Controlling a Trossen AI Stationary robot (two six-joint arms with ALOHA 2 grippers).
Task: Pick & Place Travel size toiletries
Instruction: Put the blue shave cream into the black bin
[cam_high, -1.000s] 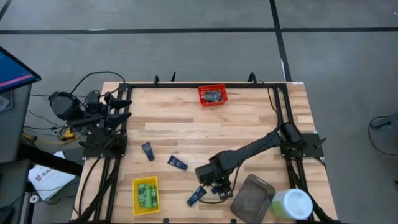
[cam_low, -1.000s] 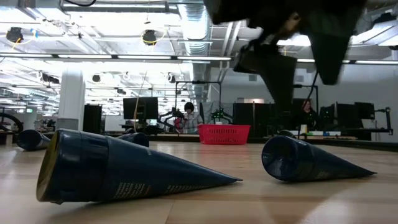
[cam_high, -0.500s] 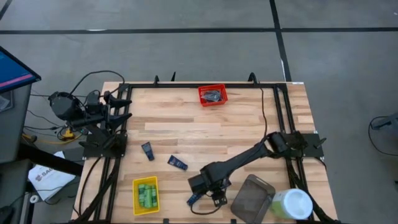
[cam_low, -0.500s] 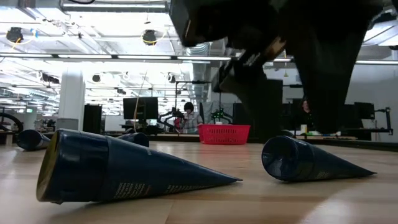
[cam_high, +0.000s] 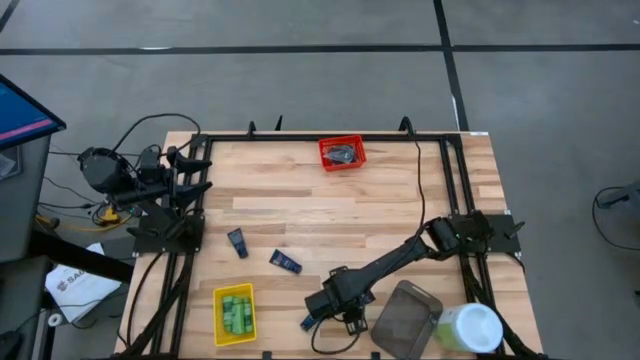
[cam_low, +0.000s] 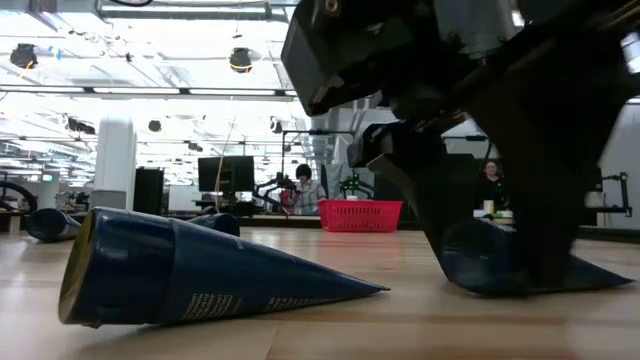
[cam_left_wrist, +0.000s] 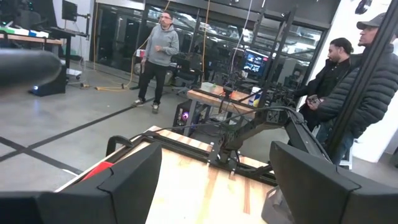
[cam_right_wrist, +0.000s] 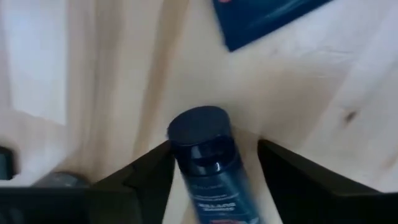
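Pale wood table (cam_high: 300, 200), fingers (cam_right_wrist: 146, 171) seemingly astride glossy tube (cam_right_wrist: 208, 165)

Right hand (cam_high: 322, 312) lowered, fingers apart; left arm parked.

I'm working over a pale wooden table (cam_high: 300, 200) with a black frame round its edges. On it I see a red bin (cam_high: 342, 153) near the far edge, a yellow bin (cam_high: 234, 313) of green bottles (cam_high: 236, 311) at the near edge, and a grey container (cam_high: 404, 318) beside a pale green tub (cam_high: 469, 328) at the near right corner. Dark blue tubes lie flat on the wood: one (cam_high: 237, 243) left of centre, one (cam_high: 286, 262) just beside it, another (cam_high: 313, 318) close to the near edge.
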